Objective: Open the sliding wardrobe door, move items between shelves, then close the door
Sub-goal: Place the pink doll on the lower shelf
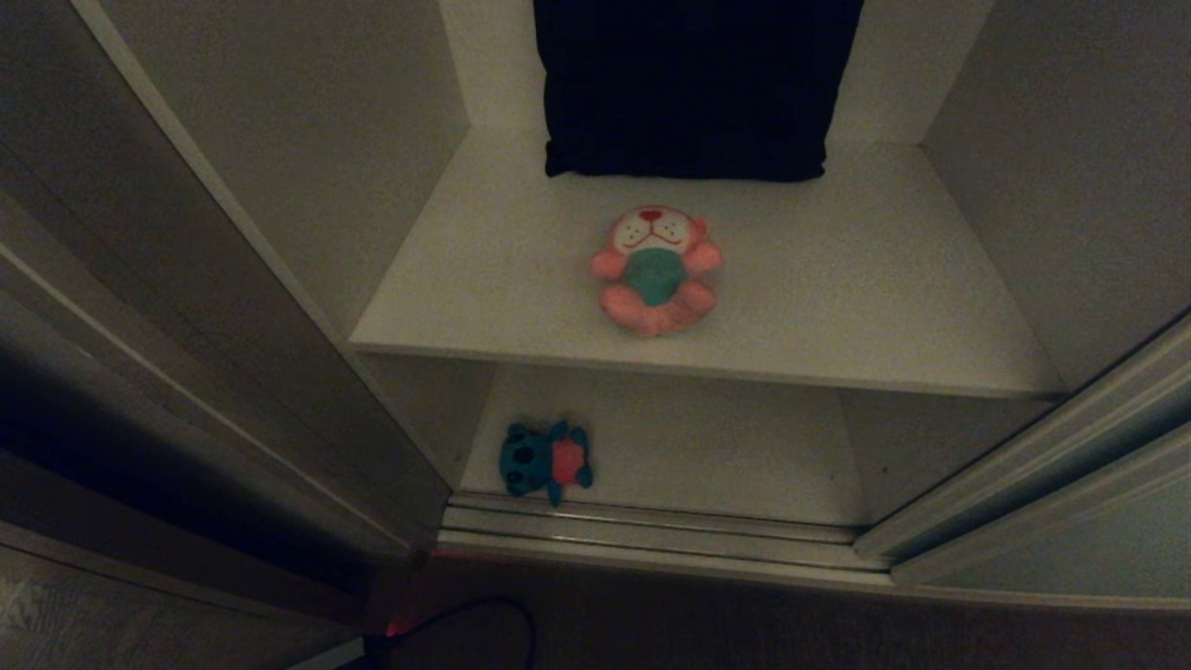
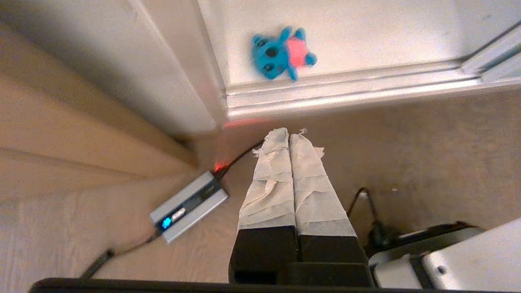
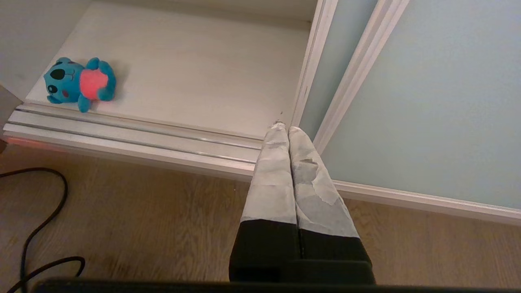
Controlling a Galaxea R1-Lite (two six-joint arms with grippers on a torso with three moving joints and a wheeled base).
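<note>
Only head view shows pink toy (image 1: 656, 270) on upper shelf (image 1: 837, 307).

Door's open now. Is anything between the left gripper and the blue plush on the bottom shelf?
Nothing visible blocks it. The left gripper, shut and empty, hangs over the floor in front of the floor track. The teal-blue plush lies just behind that track on the lower shelf, near the left wall. Only the low track lies between.

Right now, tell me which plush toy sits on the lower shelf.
The teal-blue plush toy in the pink shirt, by the floor track. The pink plush toy lies on the shelf above.
</note>
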